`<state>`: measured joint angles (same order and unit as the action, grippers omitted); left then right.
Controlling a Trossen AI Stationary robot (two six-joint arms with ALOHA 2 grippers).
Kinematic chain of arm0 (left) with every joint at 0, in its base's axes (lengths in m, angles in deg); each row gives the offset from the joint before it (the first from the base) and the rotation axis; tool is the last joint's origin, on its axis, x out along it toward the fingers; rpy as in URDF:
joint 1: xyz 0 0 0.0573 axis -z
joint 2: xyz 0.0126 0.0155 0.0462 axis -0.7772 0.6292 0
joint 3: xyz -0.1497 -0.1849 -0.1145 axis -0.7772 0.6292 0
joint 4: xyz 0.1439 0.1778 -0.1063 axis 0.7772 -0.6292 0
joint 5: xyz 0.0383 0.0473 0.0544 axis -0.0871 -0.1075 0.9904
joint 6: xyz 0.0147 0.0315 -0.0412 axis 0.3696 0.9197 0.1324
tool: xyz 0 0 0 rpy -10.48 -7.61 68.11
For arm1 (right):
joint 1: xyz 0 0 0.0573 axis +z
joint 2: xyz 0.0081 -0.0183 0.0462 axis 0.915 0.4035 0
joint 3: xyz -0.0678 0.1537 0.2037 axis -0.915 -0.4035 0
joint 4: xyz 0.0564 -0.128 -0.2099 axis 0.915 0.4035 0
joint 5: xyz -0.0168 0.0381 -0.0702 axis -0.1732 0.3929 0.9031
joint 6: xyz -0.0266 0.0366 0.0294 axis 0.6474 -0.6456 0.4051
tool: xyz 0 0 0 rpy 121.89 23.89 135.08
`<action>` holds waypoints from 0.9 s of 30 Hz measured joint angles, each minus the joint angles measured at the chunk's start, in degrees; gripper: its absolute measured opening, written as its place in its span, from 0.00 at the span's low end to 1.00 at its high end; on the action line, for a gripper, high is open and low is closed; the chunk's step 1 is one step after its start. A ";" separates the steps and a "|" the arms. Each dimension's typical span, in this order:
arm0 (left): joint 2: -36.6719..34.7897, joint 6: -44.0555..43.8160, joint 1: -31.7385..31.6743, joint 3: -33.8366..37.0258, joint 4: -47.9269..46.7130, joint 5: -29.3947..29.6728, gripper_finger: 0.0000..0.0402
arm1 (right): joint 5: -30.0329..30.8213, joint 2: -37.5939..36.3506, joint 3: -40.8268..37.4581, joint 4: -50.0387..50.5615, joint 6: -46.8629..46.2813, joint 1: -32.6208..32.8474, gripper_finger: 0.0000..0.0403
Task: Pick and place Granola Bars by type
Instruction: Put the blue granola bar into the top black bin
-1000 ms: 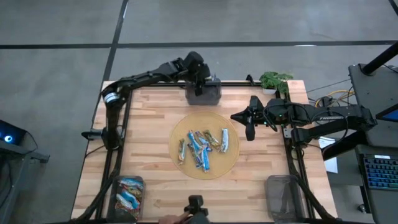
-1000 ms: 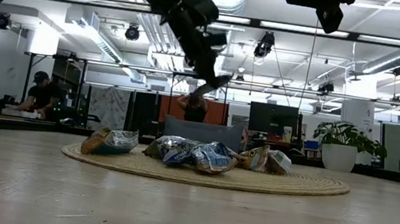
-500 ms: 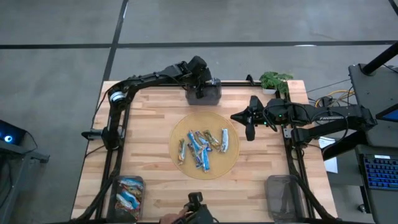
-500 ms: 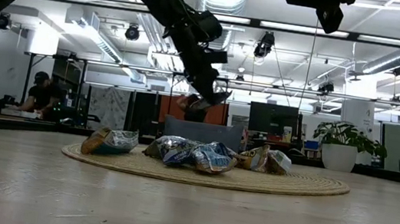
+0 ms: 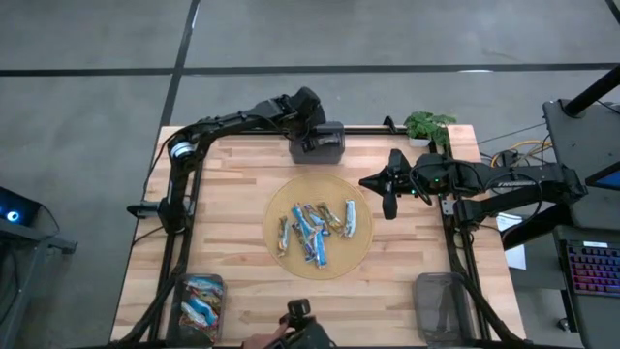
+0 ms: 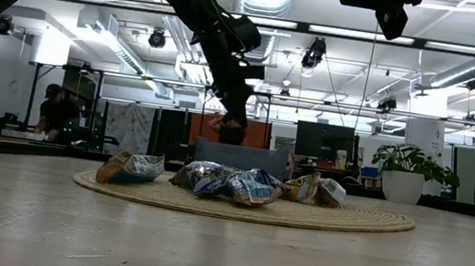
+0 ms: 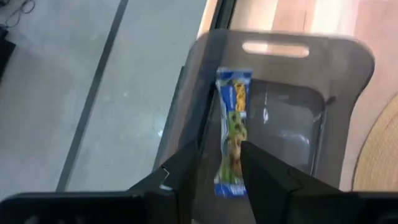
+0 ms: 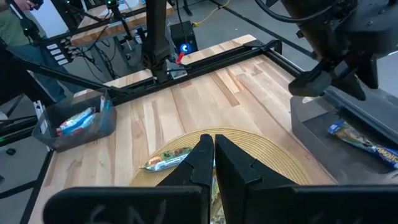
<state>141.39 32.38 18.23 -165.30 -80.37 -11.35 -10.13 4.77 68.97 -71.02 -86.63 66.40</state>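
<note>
High view: the left gripper [image 5: 308, 136] now hangs right over the translucent grey bin [image 5: 334, 147] at the table's far edge, having sunk a little over the last second. The right gripper [image 5: 387, 184] waits unmoved beside the round woven mat [image 5: 281, 247], where about nine foil-wrapped granola bars [image 5: 315, 231] lie in a loose pile. A second grey bin [image 5: 184, 286] at the near left corner holds more bars; a third bin [image 5: 426, 291] at the near right looks empty.

Low view: the left arm's gripper points down behind the pile, lower than half a second ago.

Left wrist view: the jaws stand spread, and a blue-white foil bar [image 7: 231, 134] lies free on the bin's floor beyond the fingers [image 7: 183, 171], so this bar looks just released. One bar is sorted; I judge the arm's next job is returning to the mat.

Right wrist view: the right jaws are pressed together, empty, above the mat's edge; the dropped bar shows in the far bin.
</note>
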 joint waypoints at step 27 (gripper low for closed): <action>-33.84 -9.32 15.57 3.62 -7.63 -26.36 0.00 | -0.16 1.65 -0.11 -0.39 -2.14 0.01 0.02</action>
<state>107.55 23.05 33.81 -161.67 -88.00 -37.71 -10.28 6.42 68.86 -71.41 -88.77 66.41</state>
